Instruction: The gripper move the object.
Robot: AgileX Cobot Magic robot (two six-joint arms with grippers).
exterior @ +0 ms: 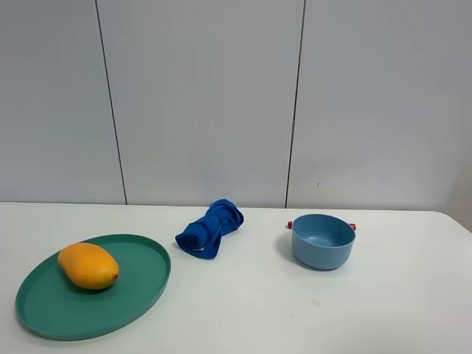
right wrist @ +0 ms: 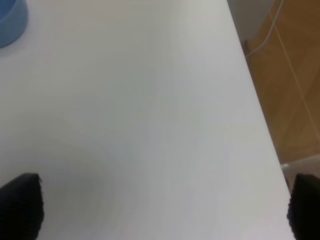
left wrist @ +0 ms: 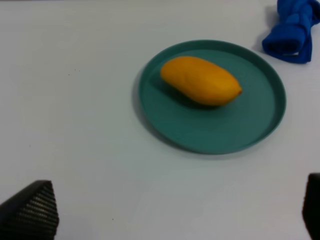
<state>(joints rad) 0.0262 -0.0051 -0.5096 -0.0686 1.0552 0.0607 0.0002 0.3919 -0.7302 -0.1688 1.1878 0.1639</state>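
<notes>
Orange mango (exterior: 88, 265): laid on its side on the green plate (exterior: 140, 291), toward the plate's left part in the high view.
Plate: set on the white table (exterior: 295, 310), at its left.
Blue cloth (exterior: 210, 228): bundled just beside the plate's far right edge.
Blue bowl (exterior: 323, 241): placed right of the cloth, well apart from the mango.
Left gripper (left wrist: 170, 210): fingers spread wide, nothing held, kept above bare table near the plate.
Right gripper (right wrist: 160, 210): fingers spread wide, nothing held, near the table's edge.

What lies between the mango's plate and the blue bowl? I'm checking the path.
Only the blue cloth lies between plate and bowl, seen from the high camera.
</notes>
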